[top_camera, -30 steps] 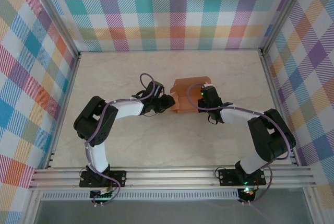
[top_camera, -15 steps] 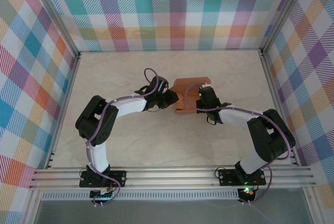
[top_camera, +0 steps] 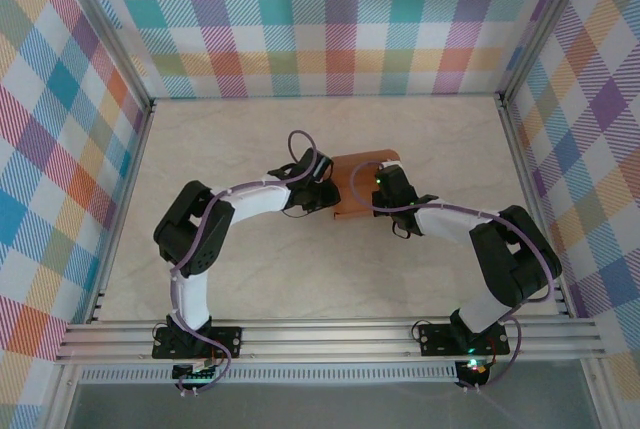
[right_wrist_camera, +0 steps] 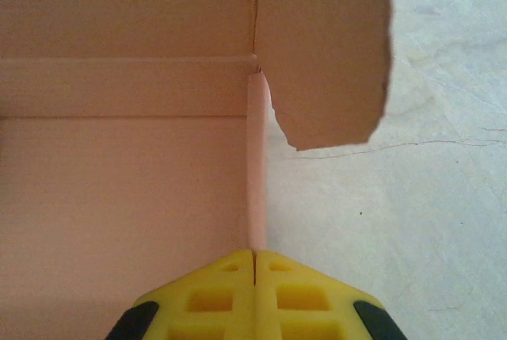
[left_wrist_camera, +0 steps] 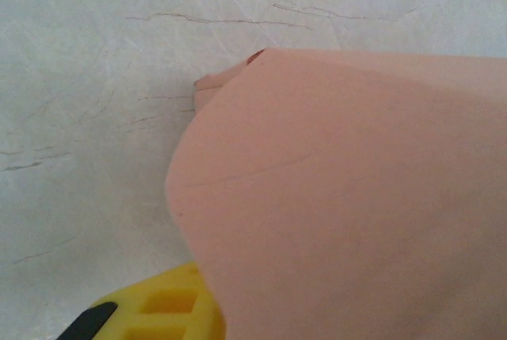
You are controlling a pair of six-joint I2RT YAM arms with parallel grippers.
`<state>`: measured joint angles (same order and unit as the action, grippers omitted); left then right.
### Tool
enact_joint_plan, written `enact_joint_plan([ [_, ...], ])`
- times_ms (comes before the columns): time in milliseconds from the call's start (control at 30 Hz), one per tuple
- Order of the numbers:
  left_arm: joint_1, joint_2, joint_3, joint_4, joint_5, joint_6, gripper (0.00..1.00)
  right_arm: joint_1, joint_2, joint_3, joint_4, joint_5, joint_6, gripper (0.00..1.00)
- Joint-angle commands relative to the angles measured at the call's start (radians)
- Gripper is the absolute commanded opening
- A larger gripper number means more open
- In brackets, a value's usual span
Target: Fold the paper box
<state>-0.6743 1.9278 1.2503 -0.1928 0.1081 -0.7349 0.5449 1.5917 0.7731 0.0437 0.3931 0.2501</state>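
Right wrist: paper box at right gripper

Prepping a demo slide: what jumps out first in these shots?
The salmon-orange paper box at mid-table, part folded, with the left tool and right tool both on it. In the right wrist view the right tool is shut on one wall, a rounded flap standing beyond.

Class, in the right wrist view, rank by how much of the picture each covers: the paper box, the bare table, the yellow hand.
1. paper box
2. table
3. right hand, smallest although nearest the camera
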Motion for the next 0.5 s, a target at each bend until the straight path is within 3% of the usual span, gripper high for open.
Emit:
enact_joint_plan([
  [0,-0.027,0.032,0.051,-0.076,-0.053,0.051,0.21,0.014,0.022,0.023,-0.013,-0.007,0.021,0.03],
  [267,-0.071,0.092,0.172,-0.294,-0.251,0.16,0.17,0.028,0.031,0.028,-0.015,0.002,0.065,0.01],
  [467,-0.083,0.102,0.201,-0.378,-0.389,0.2,0.14,0.046,0.018,0.03,-0.056,0.029,0.187,0.0],
])
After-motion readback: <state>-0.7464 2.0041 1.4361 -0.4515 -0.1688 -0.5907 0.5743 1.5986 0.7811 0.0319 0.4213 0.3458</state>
